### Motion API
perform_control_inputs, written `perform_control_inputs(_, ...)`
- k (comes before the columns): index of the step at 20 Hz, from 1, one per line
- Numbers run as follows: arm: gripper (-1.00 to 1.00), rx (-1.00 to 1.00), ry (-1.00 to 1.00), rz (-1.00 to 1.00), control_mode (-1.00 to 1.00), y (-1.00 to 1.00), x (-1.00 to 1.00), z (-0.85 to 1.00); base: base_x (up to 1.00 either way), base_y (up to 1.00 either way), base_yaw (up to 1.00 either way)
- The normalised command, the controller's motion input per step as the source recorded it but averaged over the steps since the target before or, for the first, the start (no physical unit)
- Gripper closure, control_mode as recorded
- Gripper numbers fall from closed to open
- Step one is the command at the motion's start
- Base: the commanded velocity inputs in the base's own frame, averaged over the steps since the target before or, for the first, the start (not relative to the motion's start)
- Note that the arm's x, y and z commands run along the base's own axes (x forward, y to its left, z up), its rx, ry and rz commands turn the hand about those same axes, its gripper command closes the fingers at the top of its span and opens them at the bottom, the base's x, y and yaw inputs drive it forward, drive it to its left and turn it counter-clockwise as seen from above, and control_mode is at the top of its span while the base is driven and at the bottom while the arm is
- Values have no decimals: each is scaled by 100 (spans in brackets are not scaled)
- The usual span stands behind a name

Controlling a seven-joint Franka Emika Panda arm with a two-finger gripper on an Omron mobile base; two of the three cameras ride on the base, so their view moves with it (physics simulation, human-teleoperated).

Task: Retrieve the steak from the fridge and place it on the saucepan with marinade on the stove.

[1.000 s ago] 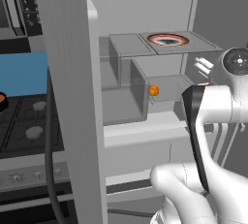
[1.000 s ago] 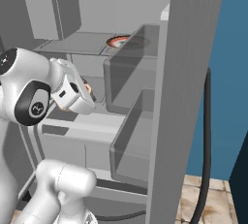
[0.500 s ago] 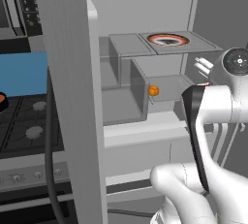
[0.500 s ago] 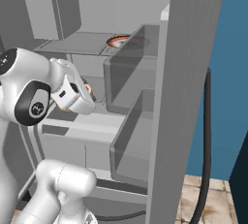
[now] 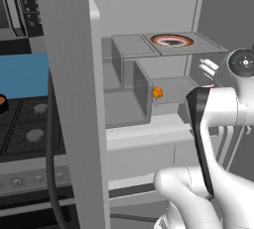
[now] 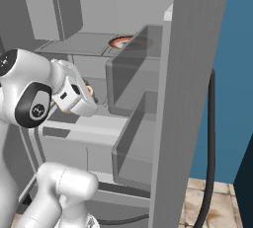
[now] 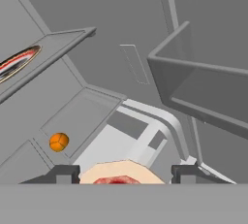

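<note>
The end effector (image 7: 126,173) holds the steak (image 7: 116,176) inside the fridge (image 5: 124,114) (by a small orange ball (image 7: 58,141)), and the steak could slip out if it bumps the door bin (image 7: 203,87) coming out.

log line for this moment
claw | shut on pale-rimmed red flat piece | held before open tall grey fridge

A patterned plate lies on the fridge's upper shelf (image 5: 208,45); an orange ball (image 5: 157,92) below.
</note>
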Motion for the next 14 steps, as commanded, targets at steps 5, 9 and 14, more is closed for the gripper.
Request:
perform_control_inputs(5, 100, 0, 3, 0, -100, 0, -9, -3, 0, 0, 0)
perform_control_inputs(9, 100, 0, 0, 0, 100, 0, 0, 0, -42, 0, 0)
perform_control_inputs(14, 100, 0, 0, 0, 100, 0, 0, 0, -50, 0, 0)
